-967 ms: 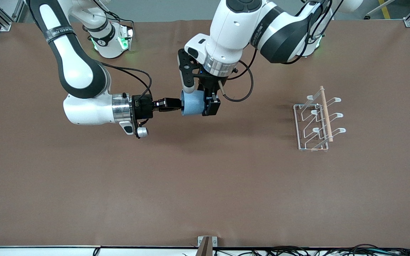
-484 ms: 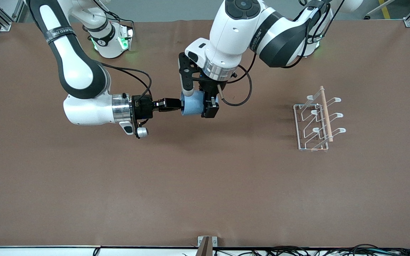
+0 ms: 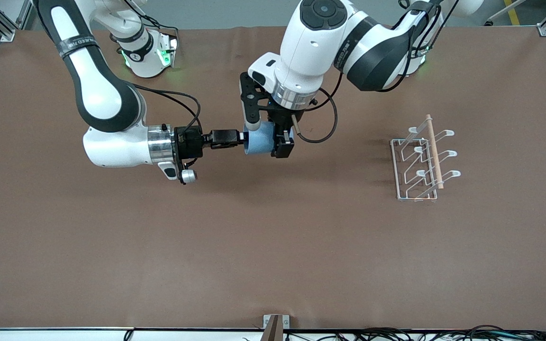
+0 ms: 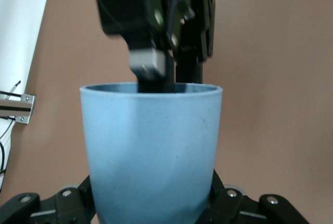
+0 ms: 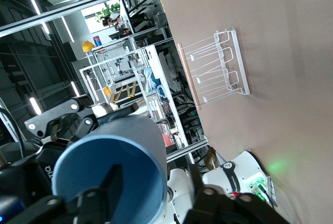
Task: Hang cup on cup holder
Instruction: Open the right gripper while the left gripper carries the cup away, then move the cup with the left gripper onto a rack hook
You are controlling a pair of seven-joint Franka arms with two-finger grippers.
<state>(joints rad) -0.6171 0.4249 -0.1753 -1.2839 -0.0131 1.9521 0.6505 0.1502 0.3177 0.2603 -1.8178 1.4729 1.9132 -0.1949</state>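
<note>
The light-blue cup (image 3: 259, 140) hangs in the air on its side over the table's middle. My left gripper (image 3: 275, 138) is shut on the cup's narrow lower body, which its fingers (image 4: 225, 199) flank in the left wrist view. The cup's (image 4: 151, 146) mouth faces my right gripper (image 3: 240, 137). That gripper is open and straddles the rim: one finger (image 5: 108, 183) sits inside the cup (image 5: 132, 130), the other outside, both clear of the wall. The white wire cup holder (image 3: 423, 158) with its wooden rod stands toward the left arm's end of the table and shows again as the cup holder (image 5: 216, 70).
Brown table covering (image 3: 273, 246) stretches wide between the arms and the front camera. The arms' bases (image 3: 147, 52) stand along the table edge farthest from that camera. A small bracket (image 3: 276, 323) sits at the nearest edge.
My left gripper has shut on the cup. My right gripper has opened off the cup's wall. The cup has shifted slightly toward the left arm's end.
</note>
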